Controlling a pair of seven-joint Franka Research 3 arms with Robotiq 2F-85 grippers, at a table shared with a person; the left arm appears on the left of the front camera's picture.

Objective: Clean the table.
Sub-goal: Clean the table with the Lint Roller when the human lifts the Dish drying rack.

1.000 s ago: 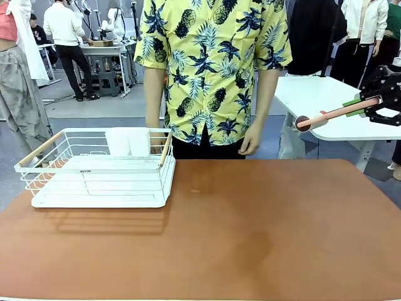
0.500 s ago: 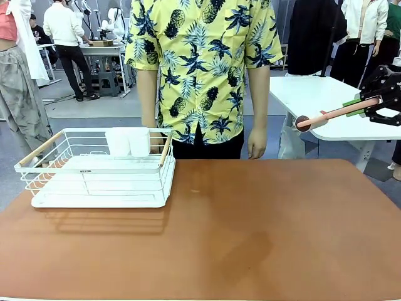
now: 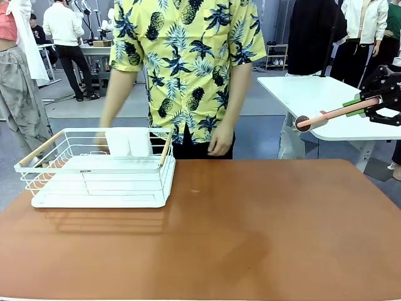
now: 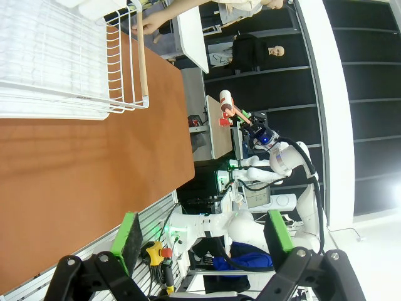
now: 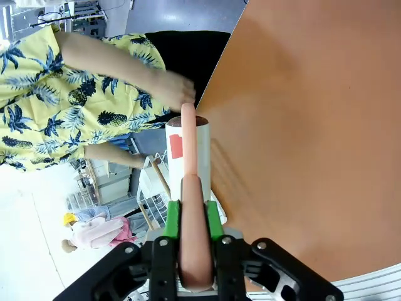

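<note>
The table [image 3: 282, 238] is big and brown, with a smooth, dull top. It takes up the whole near part of the front view. Its long side runs from left to right, and its far edge is by the person [image 3: 188, 63]. There is a slightly darker patch [image 3: 250, 248] near the middle.

A white wire rack [image 3: 103, 168] with wooden handles sits on the left part of the table. White cups [image 3: 128, 142] stand at the back of it. The person wears a yellow shirt with pineapples. One hand [image 3: 220, 145] hangs just over the far edge of the table. The other hand [image 3: 100, 141] is at the back of the rack.

Behind the brown table there is a grey floor and a white table [image 3: 319, 94] with round corners. More people stand farther back in the big room.

The right gripper [image 3: 356, 105] is up high on the right side, above the table top. Its fingers are pressed tight on the pink handle of a roller [image 3: 326, 116]. The roller is long and points to the left and a little down, with its white roll at the far end. In the right wrist view, the green pads [image 5: 172, 219] squeeze the handle from both sides.

The left gripper [image 4: 203, 235] has its fingers spread wide, with nothing between them. It is out past the edge of the brown top.
</note>
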